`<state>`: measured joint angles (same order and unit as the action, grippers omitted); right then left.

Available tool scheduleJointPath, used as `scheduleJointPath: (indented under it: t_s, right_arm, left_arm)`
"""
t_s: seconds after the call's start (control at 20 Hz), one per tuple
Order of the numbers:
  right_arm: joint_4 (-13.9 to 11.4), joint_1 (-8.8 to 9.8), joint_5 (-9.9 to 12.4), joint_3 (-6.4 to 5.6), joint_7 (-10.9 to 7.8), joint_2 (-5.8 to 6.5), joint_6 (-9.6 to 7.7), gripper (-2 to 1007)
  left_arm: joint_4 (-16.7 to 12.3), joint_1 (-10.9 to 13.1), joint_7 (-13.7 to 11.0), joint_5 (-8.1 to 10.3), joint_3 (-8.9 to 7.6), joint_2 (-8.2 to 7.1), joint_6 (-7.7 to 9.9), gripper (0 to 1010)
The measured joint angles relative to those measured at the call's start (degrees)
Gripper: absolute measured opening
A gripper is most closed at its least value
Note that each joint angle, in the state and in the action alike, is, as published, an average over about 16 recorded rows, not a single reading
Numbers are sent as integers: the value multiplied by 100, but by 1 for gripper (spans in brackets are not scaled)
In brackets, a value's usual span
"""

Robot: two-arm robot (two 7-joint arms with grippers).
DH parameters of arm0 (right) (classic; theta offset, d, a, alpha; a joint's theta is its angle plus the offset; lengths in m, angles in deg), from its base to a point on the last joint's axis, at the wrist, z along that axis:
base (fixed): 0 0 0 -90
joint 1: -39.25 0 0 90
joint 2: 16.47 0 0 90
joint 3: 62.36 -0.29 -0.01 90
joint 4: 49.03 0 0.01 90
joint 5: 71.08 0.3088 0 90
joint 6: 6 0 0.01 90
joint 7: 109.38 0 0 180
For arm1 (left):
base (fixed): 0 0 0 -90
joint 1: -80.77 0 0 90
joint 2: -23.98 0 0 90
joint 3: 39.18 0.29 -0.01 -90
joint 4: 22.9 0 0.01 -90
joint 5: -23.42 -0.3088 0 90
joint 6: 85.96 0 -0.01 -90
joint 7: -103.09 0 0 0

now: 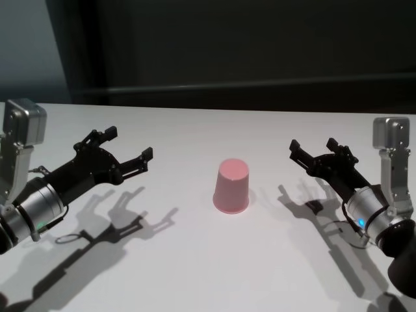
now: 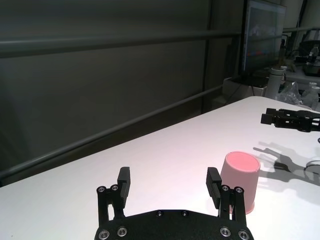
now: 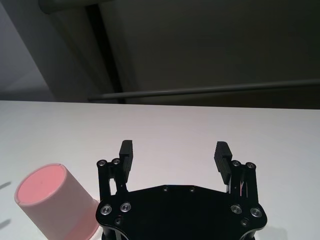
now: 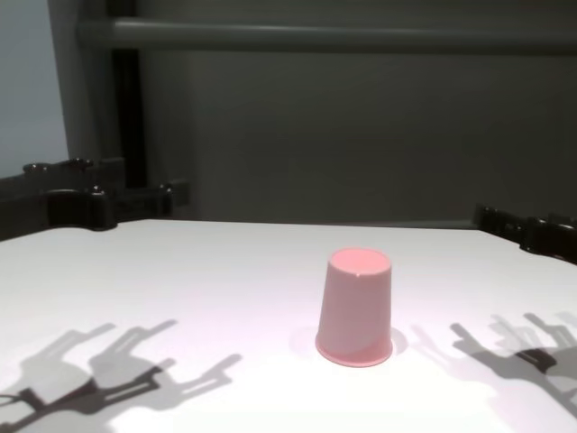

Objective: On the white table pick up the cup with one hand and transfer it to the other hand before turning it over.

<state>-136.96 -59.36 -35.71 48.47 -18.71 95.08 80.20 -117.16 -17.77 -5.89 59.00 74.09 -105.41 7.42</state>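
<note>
Head view gives me the whole layout: the cup [image 1: 231, 186] stands upside down near the middle of the white table [image 1: 195, 260], wide rolled rim flat on the surface and closed base facing up. I see my left gripper [image 1: 123, 149] hanging over the table on the left side, well apart from the cup, its black fingers spread wide with nothing between them. My right gripper [image 1: 315, 151] sits on the opposite side, also clear of the cup, fingers likewise spread and empty. Both arms throw hard shadows across the tabletop toward me. From the left wrist camera the two finger pads [image 2: 123, 183] stand wide apart, and the cup [image 2: 240, 180] shows just past one of them, not touching; the right gripper [image 2: 287, 118] is visible farther off across the table. From the right wrist camera the fingers [image 3: 126, 152] are parted too, with the cup [image 3: 55, 200] off to one side beside the gripper body. The chest camera shows the cup [image 4: 355, 307] upright on its rim, alone between the two grippers at the frame edges.
</note>
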Motion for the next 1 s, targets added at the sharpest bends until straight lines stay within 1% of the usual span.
scheduleJointPath:
  t_s: [0.35,1.0]
  right_arm:
    - [-24,40,-19,-49,2,-13,-9,1002]
    - [-23,22,-21,-29,-4,-14,-18,1002]
  left_arm:
    - [0,0,0,0,0,0,0,1001]
    - [0,0,0,0,0,0,0,1001]
